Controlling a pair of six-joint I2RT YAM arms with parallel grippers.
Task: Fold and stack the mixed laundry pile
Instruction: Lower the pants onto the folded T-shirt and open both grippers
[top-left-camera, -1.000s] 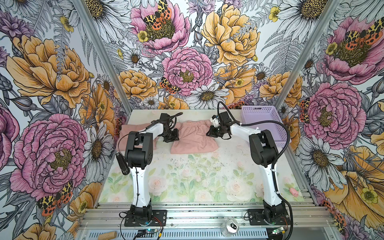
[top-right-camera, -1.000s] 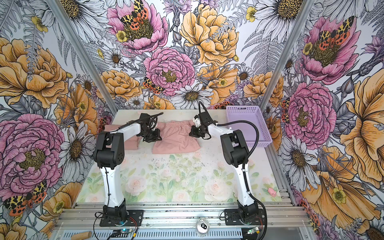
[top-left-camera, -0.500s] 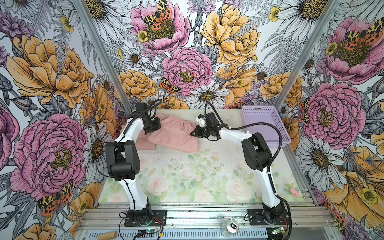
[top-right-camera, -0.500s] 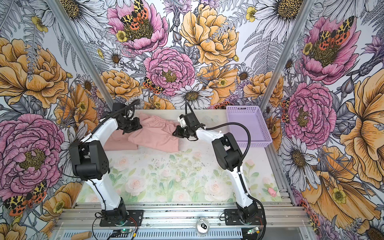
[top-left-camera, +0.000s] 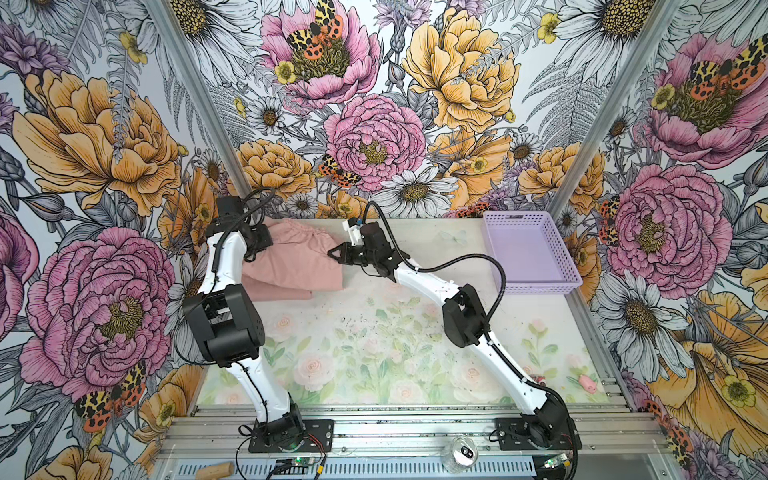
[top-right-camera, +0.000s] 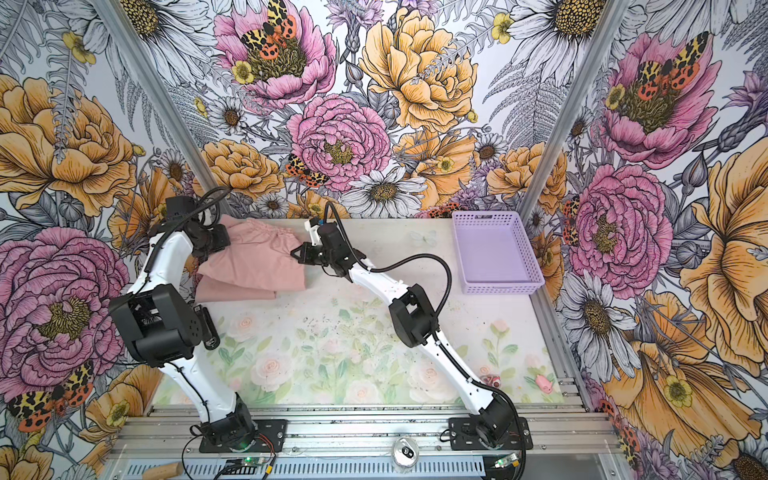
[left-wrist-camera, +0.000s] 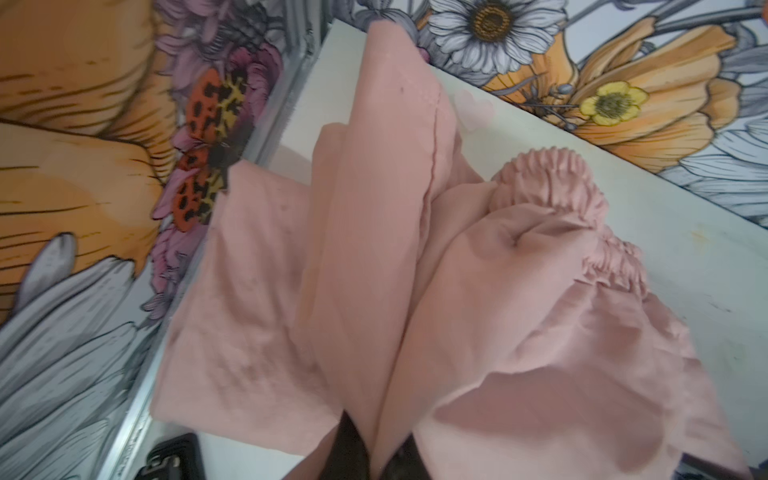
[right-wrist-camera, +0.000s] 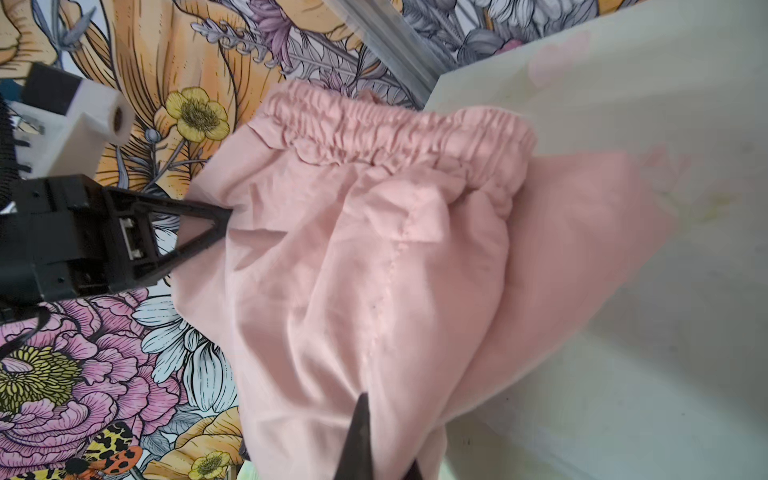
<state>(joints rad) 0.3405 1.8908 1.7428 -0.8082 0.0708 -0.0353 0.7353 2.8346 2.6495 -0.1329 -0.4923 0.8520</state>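
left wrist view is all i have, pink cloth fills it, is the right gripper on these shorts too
Observer: Yes. In both top views the right gripper is shut on the right edge of the shorts. The left gripper pinches the opposite edge.
Operator: anything under them
Observer: A second pink garment lies folded on the table, sticking out beneath their near edge.
Operator: wheres the basket
Observer: The lavender basket sits at the far right corner, well apart from the cloth.
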